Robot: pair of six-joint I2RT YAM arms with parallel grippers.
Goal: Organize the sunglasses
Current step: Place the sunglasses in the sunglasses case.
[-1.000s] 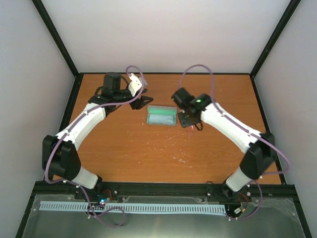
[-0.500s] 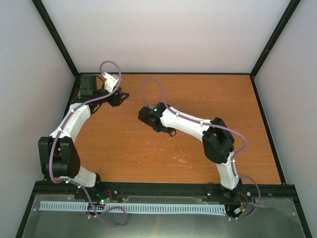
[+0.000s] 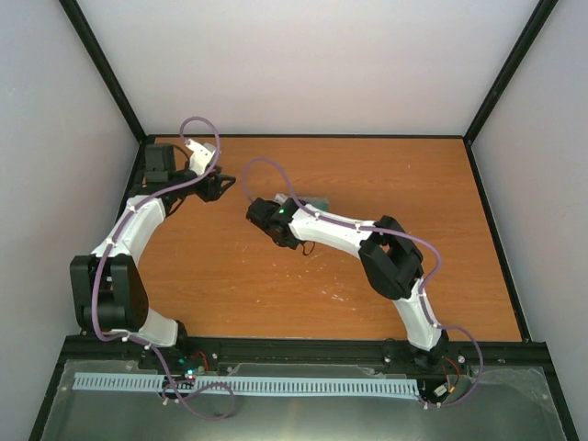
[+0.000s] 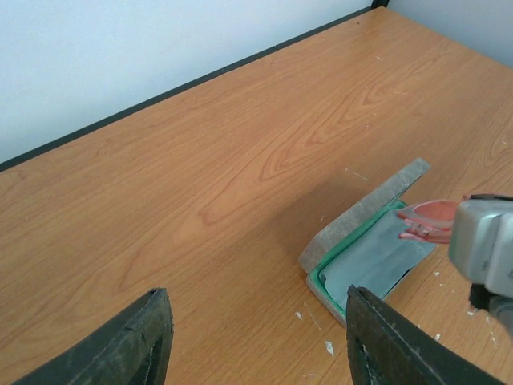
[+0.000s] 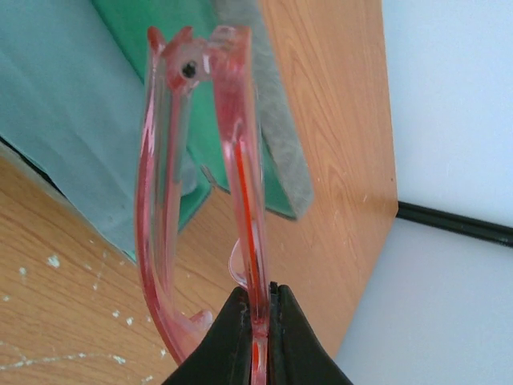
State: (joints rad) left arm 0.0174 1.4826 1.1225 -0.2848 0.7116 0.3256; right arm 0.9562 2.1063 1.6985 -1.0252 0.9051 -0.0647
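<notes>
My right gripper (image 5: 258, 313) is shut on one slim arm of the translucent red sunglasses (image 5: 240, 160), which hang folded just above the open grey case. The case (image 4: 365, 261) has a teal lining and a light blue cloth (image 5: 56, 120) lying inside; its grey lid (image 5: 268, 120) stands open. In the left wrist view the sunglasses (image 4: 429, 220) hover over the case's right end. From above, my right arm's wrist (image 3: 278, 217) covers most of the case (image 3: 318, 201). My left gripper (image 4: 256, 297) is open and empty, left of the case (image 3: 217, 185).
The orange table (image 3: 230, 276) carries small white scratch marks near the case. A black frame rail (image 4: 200, 76) runs along the back wall. The left arm sits near the far left corner.
My right arm has swung left from beside the case to over it, carrying the sunglasses. My left arm has pulled back toward the far left corner.
</notes>
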